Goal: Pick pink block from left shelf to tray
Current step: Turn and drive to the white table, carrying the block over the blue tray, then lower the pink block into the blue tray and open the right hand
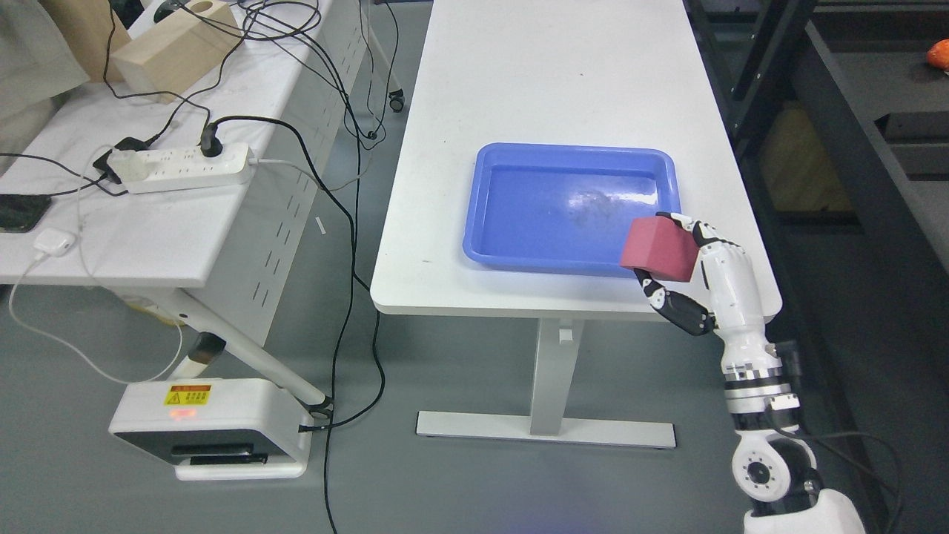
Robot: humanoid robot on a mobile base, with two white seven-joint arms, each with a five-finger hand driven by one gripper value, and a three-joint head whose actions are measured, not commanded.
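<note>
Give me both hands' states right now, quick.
Right hand: closed on the pink block, at the near right corner of the blue tray.
Left hand: not in view.

- One view only, from the robot's head, so nothing is shared with a second camera.
- It looks steeply down and forward onto a white table (549,89) that runs away towards the top edge.
- A blue tray (571,152) lies near the frame's middle, at moderate range.
- The floor and table foot show below, so the camera stands back from the near table edge.
- The right arm (749,371) enters at the lower right corner.
- A second desk (148,245) with cables fills the left side.
</note>
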